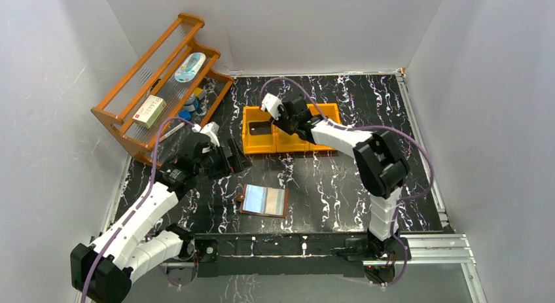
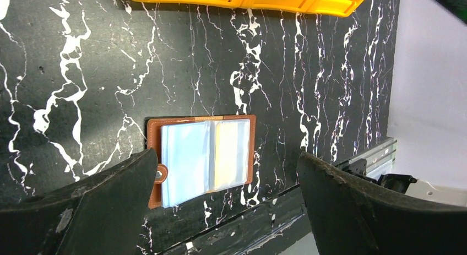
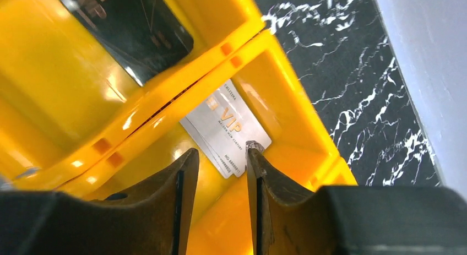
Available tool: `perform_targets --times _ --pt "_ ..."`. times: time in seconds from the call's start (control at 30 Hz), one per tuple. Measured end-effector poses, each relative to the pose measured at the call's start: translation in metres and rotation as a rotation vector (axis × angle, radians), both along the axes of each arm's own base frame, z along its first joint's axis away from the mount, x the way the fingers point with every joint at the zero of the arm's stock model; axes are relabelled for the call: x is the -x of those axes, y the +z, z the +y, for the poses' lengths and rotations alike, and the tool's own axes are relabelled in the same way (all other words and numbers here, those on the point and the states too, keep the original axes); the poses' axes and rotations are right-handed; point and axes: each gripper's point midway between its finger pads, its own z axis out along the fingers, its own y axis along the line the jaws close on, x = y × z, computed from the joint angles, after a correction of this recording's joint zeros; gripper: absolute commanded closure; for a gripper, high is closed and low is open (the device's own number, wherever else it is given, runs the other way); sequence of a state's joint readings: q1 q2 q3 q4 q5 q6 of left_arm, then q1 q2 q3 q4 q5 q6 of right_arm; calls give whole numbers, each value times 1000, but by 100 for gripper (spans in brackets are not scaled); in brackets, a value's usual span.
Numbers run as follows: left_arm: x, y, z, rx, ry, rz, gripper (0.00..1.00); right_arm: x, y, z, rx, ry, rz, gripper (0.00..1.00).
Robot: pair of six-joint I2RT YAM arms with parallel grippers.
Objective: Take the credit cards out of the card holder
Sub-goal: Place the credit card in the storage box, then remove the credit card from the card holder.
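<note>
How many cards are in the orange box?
3 that I can see: a black card in one part of the orange box, and two overlapping silvery cards in the part next to it. Another might hide under the silvery ones.

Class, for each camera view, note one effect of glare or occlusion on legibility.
Top external view: the open brown leather card holder shines pale inside; left wrist view: close black fingers mask the lower corners; right wrist view: highlights streak the glossy orange plastic bin, yet the upper silvery-grey card reads legibly.
</note>
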State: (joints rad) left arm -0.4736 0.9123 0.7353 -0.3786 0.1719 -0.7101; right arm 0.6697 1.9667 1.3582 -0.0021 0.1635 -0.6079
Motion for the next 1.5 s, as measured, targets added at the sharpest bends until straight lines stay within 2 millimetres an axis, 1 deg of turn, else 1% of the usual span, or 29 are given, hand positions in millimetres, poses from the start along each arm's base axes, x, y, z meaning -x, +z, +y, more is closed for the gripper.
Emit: perform_targets --times 0.1,0.13,0.2,0.23,0.27,0.3,0.33,0.37,0.4,0.43,0.47,0.53,0.57,0.6,0.63,0.7,0.83,0.93,1.17,1.37,1.5 --pt "0 -2 -5 11 -20 14 2 14 39 5 -182 -72 29 48" --pt "0 -4 -7 15 -28 22 2 22 55 6 -271 -114 52 49" --pt "0 -9 -11 20 -49 45 4 43 89 8 -469 -197 120 51" --pt "1 -12 -14 21 -60 59 5 55 102 10 -564 -225 168 52" --pt "1 -15 -15 21 -67 74 7 69 113 13 -655 -247 232 53" --pt "2 -19 -17 19 -78 93 8 82 118 18 -728 -258 306 55" --pt "3 -24 -18 15 -88 113 10 96 118 23 -791 -276 395 55" --pt "4 -29 -19 10 -97 133 12 107 113 27 -829 -292 472 55" --pt "5 -33 -20 5 -103 149 14 125 100 32 -865 -317 591 55" --pt "7 -38 -20 0 -110 170 17 139 85 33 -873 -345 675 55" --pt "8 -42 -21 -4 -116 188 19 159 63 32 -861 -391 779 54" --pt "13 -50 -21 -9 -131 217 22 201 19 24 -794 -496 954 54" --pt "15 -53 -21 -10 -137 231 24 217 5 20 -762 -535 1011 54" --pt "18 -56 -21 -11 -142 242 24 233 -7 16 -729 -579 1067 55" --pt "21 -59 -21 -12 -148 255 26 246 -14 14 -705 -611 1108 55" --pt "26 -65 -20 -15 -156 278 26 263 -15 13 -690 -643 1164 56" --pt "33 -74 -19 -17 -170 312 28 269 -1 18 -733 -647 1198 57" --pt "35 -79 -19 -22 -179 332 30 273 0 21 -735 -656 1219 58" --pt "38 -91 -22 -32 -207 372 31 283 -20 25 -684 -714 1275 59" --pt "41 -96 -26 -34 -229 381 32 286 -33 22 -644 -756 1282 59" --pt "40 -98 -28 -33 -243 380 35 289 -44 18 -608 -790 1291 60"
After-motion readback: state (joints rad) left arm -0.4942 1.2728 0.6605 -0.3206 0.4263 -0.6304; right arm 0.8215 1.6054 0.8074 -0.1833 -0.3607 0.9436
